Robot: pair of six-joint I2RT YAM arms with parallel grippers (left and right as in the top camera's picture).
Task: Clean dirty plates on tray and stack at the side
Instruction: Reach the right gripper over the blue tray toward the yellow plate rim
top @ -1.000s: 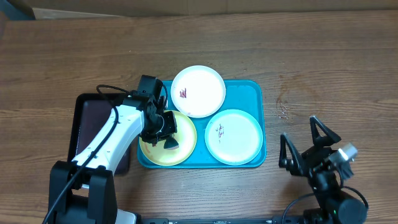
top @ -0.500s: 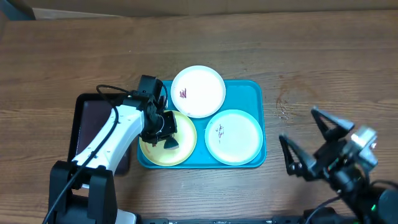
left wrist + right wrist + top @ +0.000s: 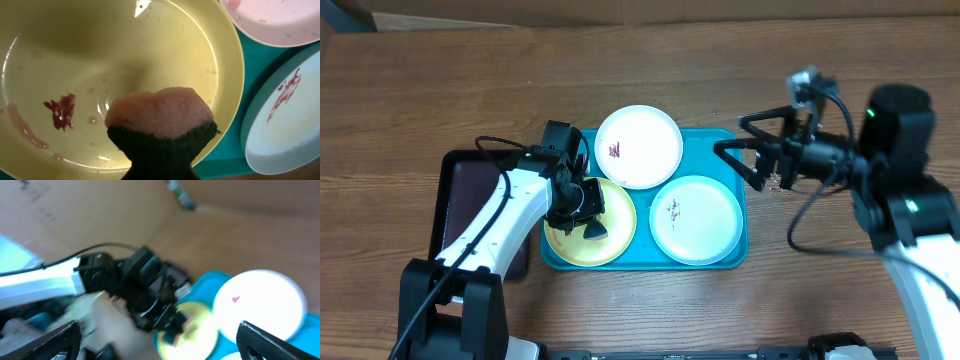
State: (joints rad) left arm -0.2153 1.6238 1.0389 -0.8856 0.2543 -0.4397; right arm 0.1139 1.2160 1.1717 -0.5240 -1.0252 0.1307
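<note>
I'm counting three plates from here, one white plate [image 3: 638, 146], one yellow plate [image 3: 564, 246], one pale blue plate [image 3: 696, 219], plus one turquoise tray [image 3: 717, 158], one black tray [image 3: 460, 200], one sponge [image 3: 157, 112] and two arms, left arm [image 3: 492, 222] and right arm [image 3: 910, 205].

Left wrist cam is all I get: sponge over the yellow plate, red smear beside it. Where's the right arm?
Observer: The right gripper hangs open above the far right corner of the blue tray, with nothing between its fingers.
Operator: What's left of the tray?
Observer: A black tray, smaller and narrower, lies just left of it.
Operator: Is the white plate fully on the tray?
Observer: No. The white plate overhangs the tray's far rim.
</note>
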